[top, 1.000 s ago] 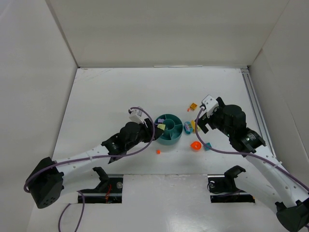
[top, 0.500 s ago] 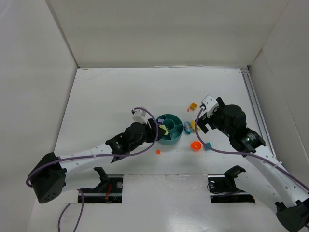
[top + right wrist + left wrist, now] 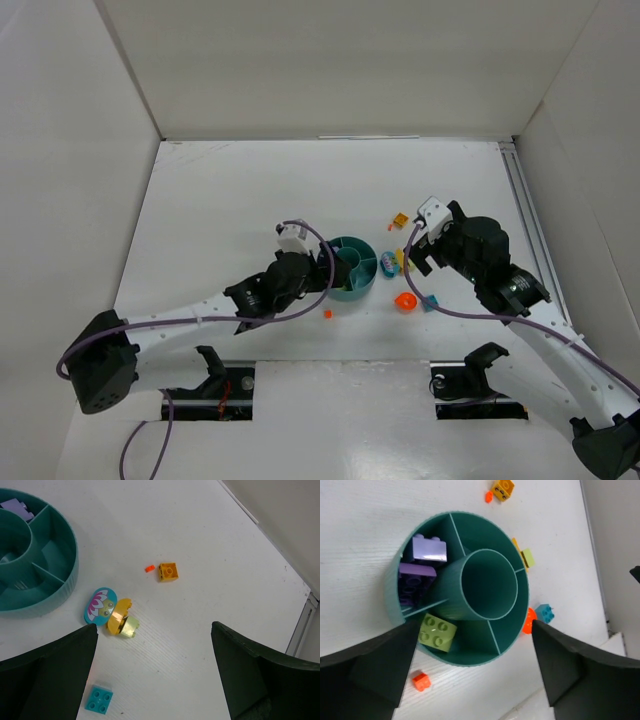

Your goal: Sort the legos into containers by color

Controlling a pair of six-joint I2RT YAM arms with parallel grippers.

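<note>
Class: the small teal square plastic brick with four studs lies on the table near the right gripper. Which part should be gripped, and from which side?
Probably pinch two opposite flat side walls of the teal square brick, coming straight down from above. It lies flat with its studs up, so the upright walls are the parallel faces on offer.

teal dish (image 3: 487, 535), purple bricks (image 3: 417, 577), yel-grn brick (image 3: 437, 632)

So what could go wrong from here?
The left claw hovers over the teal dish, jaws open to either side; a sideways move could shove it. The yellow piece lies against a yellow-green piece and an oval tile, so the open right claw might pinch two colors together.
</note>
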